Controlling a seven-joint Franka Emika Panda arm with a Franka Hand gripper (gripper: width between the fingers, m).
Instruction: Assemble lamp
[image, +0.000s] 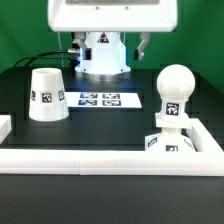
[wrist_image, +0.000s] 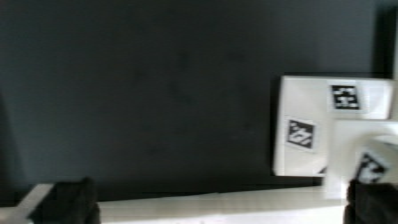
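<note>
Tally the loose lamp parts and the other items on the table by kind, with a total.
Lamp shade: 1
Bulb: 1
Lamp base: 1
Marker board: 1
Total: 4

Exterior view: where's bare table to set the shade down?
Free: dark table between shade and bulb, in front of the marker board, behind the white wall. Crowded: the exterior view's right corner, where the bulb stands on the base.
</note>
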